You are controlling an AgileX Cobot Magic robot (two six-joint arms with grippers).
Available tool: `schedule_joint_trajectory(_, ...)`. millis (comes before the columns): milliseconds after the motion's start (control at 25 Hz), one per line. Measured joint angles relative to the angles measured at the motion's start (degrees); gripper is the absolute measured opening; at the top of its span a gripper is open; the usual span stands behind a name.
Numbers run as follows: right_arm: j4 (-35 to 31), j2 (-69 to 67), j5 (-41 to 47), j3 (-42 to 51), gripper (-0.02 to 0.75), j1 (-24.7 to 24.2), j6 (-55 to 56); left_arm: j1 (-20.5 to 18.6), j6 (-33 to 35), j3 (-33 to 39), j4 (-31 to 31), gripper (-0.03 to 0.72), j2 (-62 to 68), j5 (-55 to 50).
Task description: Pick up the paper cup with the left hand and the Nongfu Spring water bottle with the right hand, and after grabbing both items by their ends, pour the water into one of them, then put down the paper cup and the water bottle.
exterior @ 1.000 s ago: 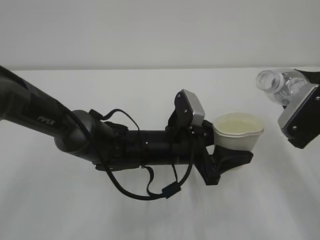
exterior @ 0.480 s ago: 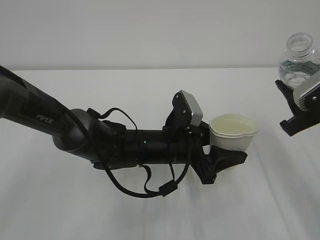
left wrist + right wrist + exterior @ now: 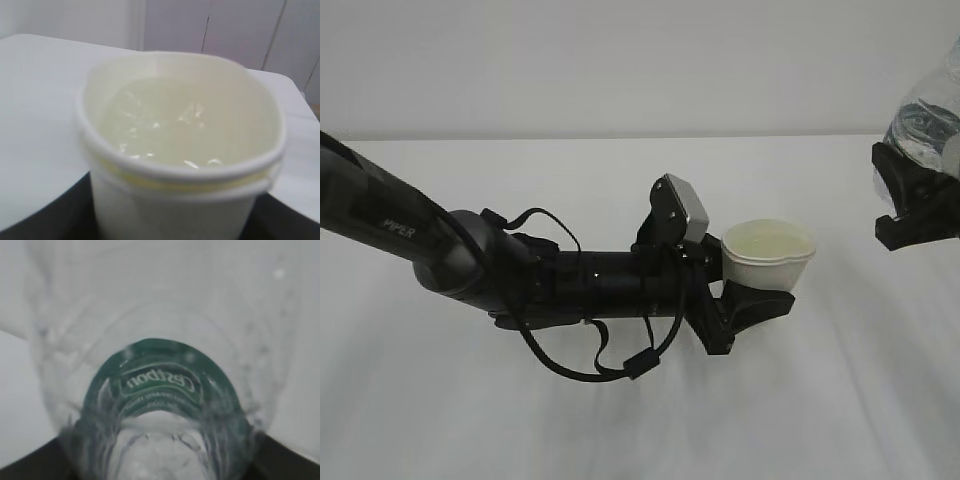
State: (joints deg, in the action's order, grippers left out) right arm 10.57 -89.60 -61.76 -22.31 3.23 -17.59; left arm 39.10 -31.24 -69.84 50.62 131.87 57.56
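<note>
We risk slopping clear water (image 3: 165, 125) from the squeezed, brim-full small white paper cup (image 3: 765, 262) pinched in our left tool (image 3: 745, 300) when setting it down, while our right tool (image 3: 917, 205) grips the clear ribbed green-labelled plastic bottle (image 3: 926, 120).

You are looking at a bare test bench of the lab or robotics-studio kind, not a home or kitchen. A plain white cloth, faintly creased, covers the table (image 3: 620, 420), and a blank pale wall (image 3: 620, 60) stands right behind it. In your left wrist view, flat white panels (image 3: 240, 30) with thin dark seams close off the back of the room.
</note>
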Motion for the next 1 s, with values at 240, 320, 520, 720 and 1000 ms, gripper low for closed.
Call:
schedule_joint_trajectory(240, 0.0, -5.2, -2.55, 0.0, 0.413, 0.0, 7.13, -2.78, 0.0, 0.0, 1.56, 0.435, 0.0, 0.0)
schedule_joint_trajectory(320, -0.11, -7.2, -2.55, 0.0, 0.413, 0.0, 7.64, -3.59, 0.0, 0.0, 1.77, 0.435, 0.0, 0.0)
schedule_joint_trajectory(520, -0.3, -10.32, -2.55, -0.33, 0.413, 0.0, 8.4, -5.14, 0.0, 0.0, 1.77, 0.435, 0.0, 0.0)
schedule_joint_trajectory(720, -0.43, -13.35, -2.55, -3.11, 0.412, 0.0, 9.31, -6.34, 1.87, 0.0, 1.89, 0.435, 0.0, 0.13)
schedule_joint_trajectory(1000, -0.46, -19.05, -2.65, -7.96, 0.411, 0.0, 12.48, -8.57, 2.47, 0.0, 1.89, 0.435, 0.0, 0.4)
